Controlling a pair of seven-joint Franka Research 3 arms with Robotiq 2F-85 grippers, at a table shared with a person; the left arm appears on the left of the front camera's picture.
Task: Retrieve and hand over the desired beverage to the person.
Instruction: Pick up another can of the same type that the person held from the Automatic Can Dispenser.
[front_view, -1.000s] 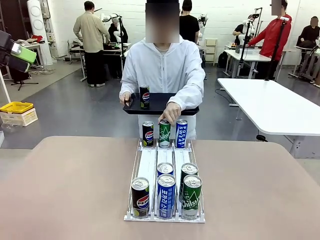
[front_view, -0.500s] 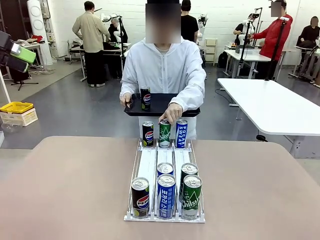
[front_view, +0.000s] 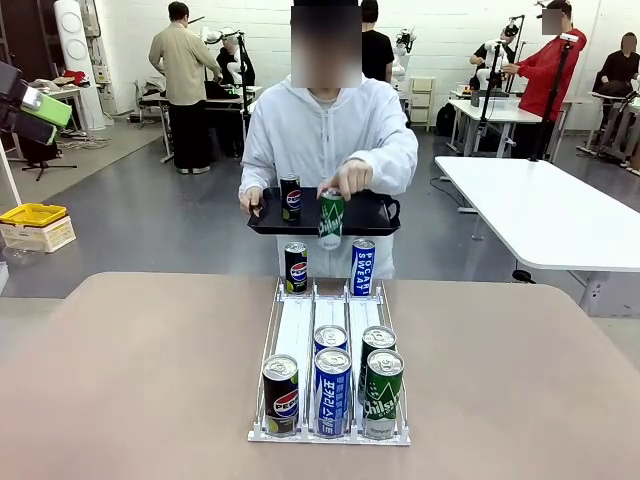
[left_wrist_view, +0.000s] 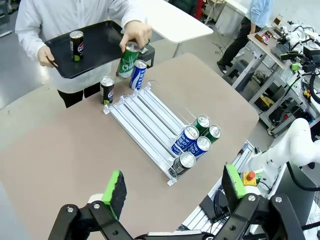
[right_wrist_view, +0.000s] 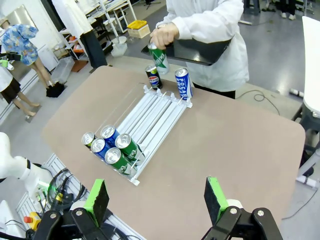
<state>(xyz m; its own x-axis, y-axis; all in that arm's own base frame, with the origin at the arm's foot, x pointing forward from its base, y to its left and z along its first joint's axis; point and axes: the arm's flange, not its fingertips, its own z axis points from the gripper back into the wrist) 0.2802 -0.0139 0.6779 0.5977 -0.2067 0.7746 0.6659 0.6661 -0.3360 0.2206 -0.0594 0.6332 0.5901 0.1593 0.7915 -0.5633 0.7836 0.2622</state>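
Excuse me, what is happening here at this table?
The person holds a black tray with one hand and, with the other, a green can in the air above the far end of the rack. A Pepsi can stands on the tray. The left gripper and the right gripper hover open over the table, holding nothing.

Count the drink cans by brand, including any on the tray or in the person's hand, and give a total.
Pepsi cans: 3
Pocari Sweat cans: 3
Chilsung cans: 3
Total: 9
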